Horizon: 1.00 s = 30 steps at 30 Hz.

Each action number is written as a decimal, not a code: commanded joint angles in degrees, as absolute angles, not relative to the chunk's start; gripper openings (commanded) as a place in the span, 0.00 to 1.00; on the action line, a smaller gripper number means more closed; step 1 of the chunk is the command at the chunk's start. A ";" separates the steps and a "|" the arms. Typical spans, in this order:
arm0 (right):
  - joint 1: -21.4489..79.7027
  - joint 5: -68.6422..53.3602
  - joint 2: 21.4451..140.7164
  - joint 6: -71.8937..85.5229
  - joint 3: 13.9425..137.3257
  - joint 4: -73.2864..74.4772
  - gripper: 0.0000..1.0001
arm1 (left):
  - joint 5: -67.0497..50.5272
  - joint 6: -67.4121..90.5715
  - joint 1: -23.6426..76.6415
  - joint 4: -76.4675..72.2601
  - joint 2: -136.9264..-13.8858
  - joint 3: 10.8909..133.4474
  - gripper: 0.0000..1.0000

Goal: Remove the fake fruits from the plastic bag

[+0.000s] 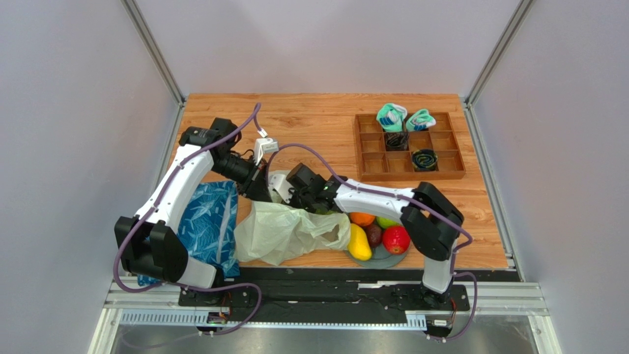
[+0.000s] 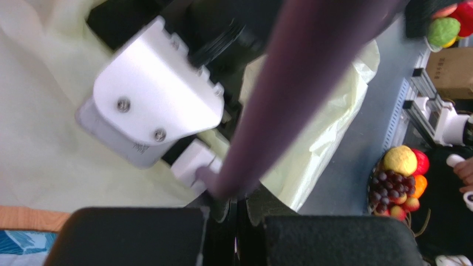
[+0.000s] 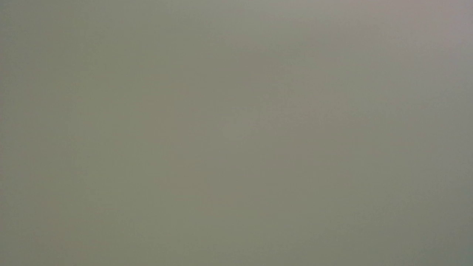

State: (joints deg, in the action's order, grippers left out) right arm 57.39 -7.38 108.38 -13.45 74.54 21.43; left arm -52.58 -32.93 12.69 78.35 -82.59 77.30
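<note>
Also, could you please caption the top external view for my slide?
Left arm and right arm converge on the plastic bag; fake fruits lie on the plate.

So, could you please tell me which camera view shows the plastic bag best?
The top external view: most of the crumpled plastic bag is visible there. The left wrist view shows its pale film close up, partly blocked by the right arm and a cable. The right wrist view is a uniform blur.
</note>
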 commanded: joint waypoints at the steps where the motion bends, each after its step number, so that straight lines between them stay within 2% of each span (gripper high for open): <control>1: 54.41 -19.73 93.82 -16.52 79.19 31.44 0.37 | -51.77 -34.45 12.83 82.10 -82.26 76.38 0.00; 4: 52.39 -28.79 88.79 -19.94 79.19 36.71 0.37 | -50.71 -33.14 12.83 79.63 -82.70 76.38 0.00; 12: 43.95 -37.70 77.88 -25.66 76.99 44.37 0.40 | -49.75 -31.64 12.83 75.76 -86.13 79.18 0.00; 16: 38.69 -33.59 74.36 -25.32 76.12 50.26 0.40 | -48.96 -31.38 12.83 75.93 -88.06 81.91 0.00; 18: 37.97 -26.24 72.43 -25.14 73.57 51.67 0.39 | -48.87 -31.46 12.83 75.94 -88.42 82.96 0.00; 20: 36.92 -23.91 71.46 -25.22 71.82 54.48 0.40 | -48.69 -31.38 12.83 75.94 -88.59 83.23 0.00; 30: 36.83 -15.74 69.26 -31.19 60.30 56.25 0.42 | -48.43 -31.11 12.83 75.76 -88.51 82.09 0.00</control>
State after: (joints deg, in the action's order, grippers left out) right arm 36.77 -20.10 70.74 -26.81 62.02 55.72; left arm -48.07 -31.44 12.75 76.38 -89.03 81.49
